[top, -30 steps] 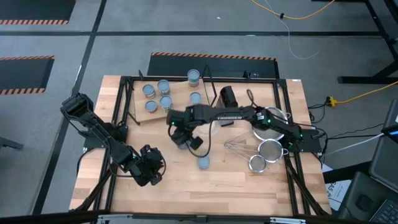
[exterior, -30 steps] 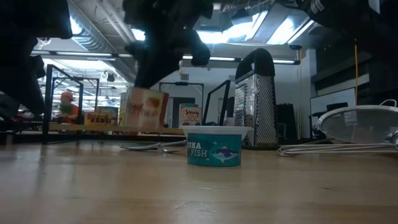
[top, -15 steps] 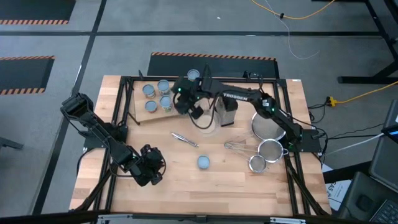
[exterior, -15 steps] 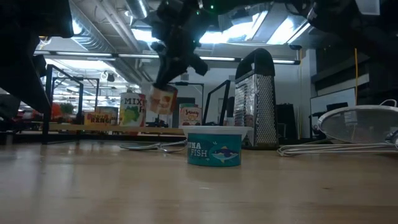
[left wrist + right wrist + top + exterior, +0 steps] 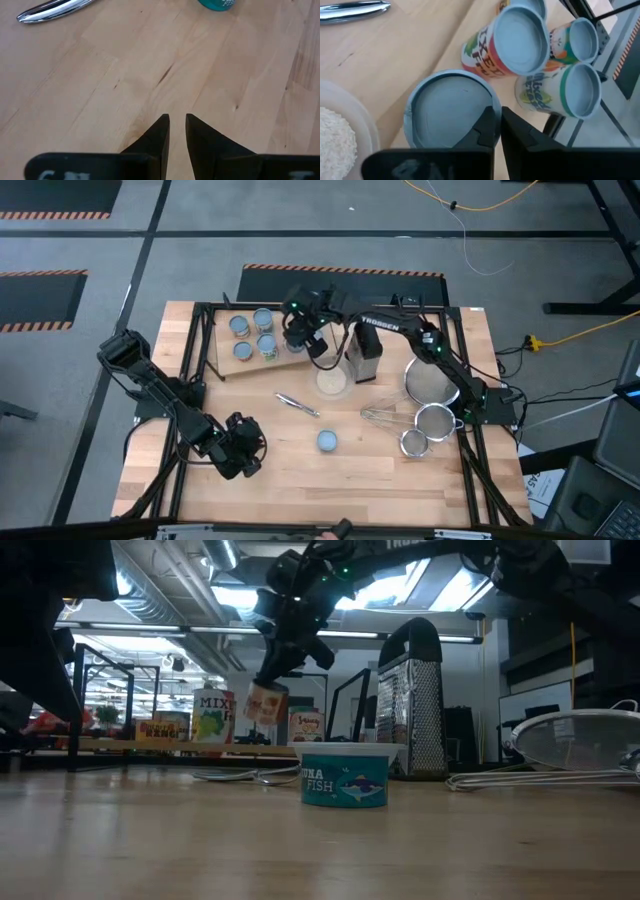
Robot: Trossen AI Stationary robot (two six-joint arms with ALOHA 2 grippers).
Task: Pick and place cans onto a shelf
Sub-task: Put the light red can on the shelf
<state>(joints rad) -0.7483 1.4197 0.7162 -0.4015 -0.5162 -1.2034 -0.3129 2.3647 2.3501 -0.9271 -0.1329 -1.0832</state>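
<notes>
Right gripper [image 5: 298, 340] hangs over the shelf [image 5: 222, 352] at the table's 11 o'clock, fingers clamped on the rim of a can [image 5: 451, 109] so it can be lowered beside the cans [image 5: 252, 333] already standing there. One teal can [image 5: 327, 441] waits mid-table. Left gripper [image 5: 177, 131] rests at 7 o'clock, fingers nearly together, empty.

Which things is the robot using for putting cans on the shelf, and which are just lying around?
For the job:
the shelf, the cans on it, the can held by the right gripper over the shelf, and the tuna can on the table.

Just lying around:
bowl, grater, strainers, whisk, spoon. The left gripper waits near the front edge.
</notes>
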